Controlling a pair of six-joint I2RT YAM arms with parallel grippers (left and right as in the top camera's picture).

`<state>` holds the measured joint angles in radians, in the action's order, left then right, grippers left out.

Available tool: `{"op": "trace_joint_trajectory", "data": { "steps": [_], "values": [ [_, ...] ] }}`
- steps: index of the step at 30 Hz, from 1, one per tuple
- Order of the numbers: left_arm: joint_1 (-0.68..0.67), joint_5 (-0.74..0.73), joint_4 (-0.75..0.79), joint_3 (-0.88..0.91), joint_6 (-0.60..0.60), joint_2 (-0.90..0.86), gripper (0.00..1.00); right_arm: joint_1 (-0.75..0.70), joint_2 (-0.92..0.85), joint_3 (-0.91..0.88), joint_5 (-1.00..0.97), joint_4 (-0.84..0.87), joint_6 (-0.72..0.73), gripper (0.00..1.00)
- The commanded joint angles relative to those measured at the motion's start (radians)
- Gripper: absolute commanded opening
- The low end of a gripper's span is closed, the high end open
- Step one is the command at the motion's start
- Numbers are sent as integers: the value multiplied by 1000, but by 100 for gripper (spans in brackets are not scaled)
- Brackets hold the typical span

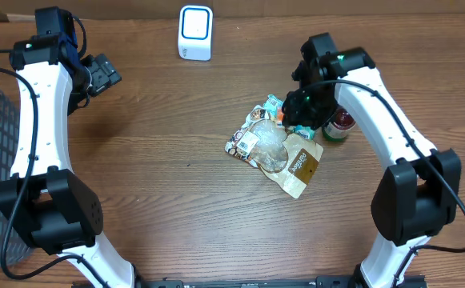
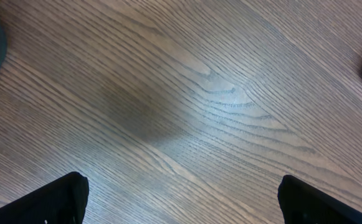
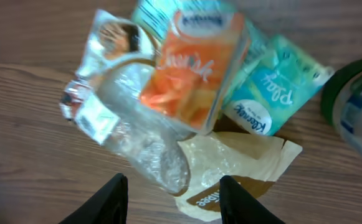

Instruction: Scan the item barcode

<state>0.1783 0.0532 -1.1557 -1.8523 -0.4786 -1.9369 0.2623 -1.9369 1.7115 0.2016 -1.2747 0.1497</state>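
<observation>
Hovering partly open and empty, the right gripper (image 3: 173, 186) sits above the orange printed packet (image 3: 190, 74), which lies on a clear plastic bag (image 3: 143, 143) beside a teal tissue pack (image 3: 274, 93). Left gripper (image 2: 181, 186) is wide open, empty, over the wooden table (image 2: 199, 93)

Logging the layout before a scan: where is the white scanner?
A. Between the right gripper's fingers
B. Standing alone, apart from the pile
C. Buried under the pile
B: the scanner stands alone at the overhead view's top, well apart from the pile.
</observation>
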Motion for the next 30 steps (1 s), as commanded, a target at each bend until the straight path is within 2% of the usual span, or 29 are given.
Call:
{"op": "trace_joint_trajectory", "data": {
  "steps": [1,3,4,5,6,7,10,16,23,26,30],
  "values": [
    [-2,6,1,-16,11,16,100,-6,142,116,10,-20,-1,46],
    [-2,6,1,-16,11,16,100,-6,211,169,10,-46,-1,54],
    [-2,6,1,-16,11,16,100,-6,241,191,10,-60,0,61],
    [-2,6,1,-16,11,16,100,-6,280,218,10,-77,0,71],
    [-2,6,1,-16,11,16,99,-6,322,241,10,-92,0,90],
    [-2,6,1,-16,11,16,100,-6,352,253,10,-94,0,100],
    [-2,6,1,-16,11,16,100,-6,476,266,10,-80,0,100],
    [-2,6,1,-16,11,16,100,-8,592,266,-8,-124,-1,100],
    [-2,6,1,-16,11,16,100,-11,685,265,-269,-140,0,100],
    [-2,6,1,-16,11,16,99,-11,699,257,-272,-155,5,100],
    [-2,6,1,-16,11,16,100,-39,777,134,-272,-37,6,100]
  ]
}}
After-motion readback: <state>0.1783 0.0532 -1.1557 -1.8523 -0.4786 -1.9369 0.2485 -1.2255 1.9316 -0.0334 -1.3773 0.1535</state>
